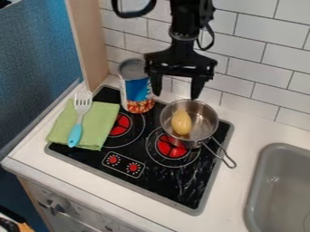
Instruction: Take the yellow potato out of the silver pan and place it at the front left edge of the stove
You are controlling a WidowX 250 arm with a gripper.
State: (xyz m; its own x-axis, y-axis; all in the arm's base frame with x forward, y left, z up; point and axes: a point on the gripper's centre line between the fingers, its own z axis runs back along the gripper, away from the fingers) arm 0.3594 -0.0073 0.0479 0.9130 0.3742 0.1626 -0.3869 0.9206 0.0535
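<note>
- Jaws of the black gripper (176, 96), upper middle of the frame, stand wide apart and point down with nothing between them; one finger is just beside the can, the other over the pot's far rim, and whether it touches the rim I cannot tell.
- White tiled wall (260, 50) across the top and upper right; blue panel (36, 59) at upper left.
- White counter (251, 129), from lower left to right.
- Black stove top (181, 181), set slantwise in the middle, with red burner centres and two red knobs.
- Grey sink (284, 181), lower right.
- Green folded cloth (60, 124), left of the middle, on the stove's corner.
- Upright can (136, 88), upper middle, at the stove's back.
- Metal pot (209, 115), right of centre, its handle pointing to the lower right.
- Fork-like utensil (82, 106), lying on the cloth, tines up the frame, turquoise handle down.
- Yellow pear-shaped thing (181, 123), inside the pot, its long axis running nearly up and down the frame, narrower end up.
</note>
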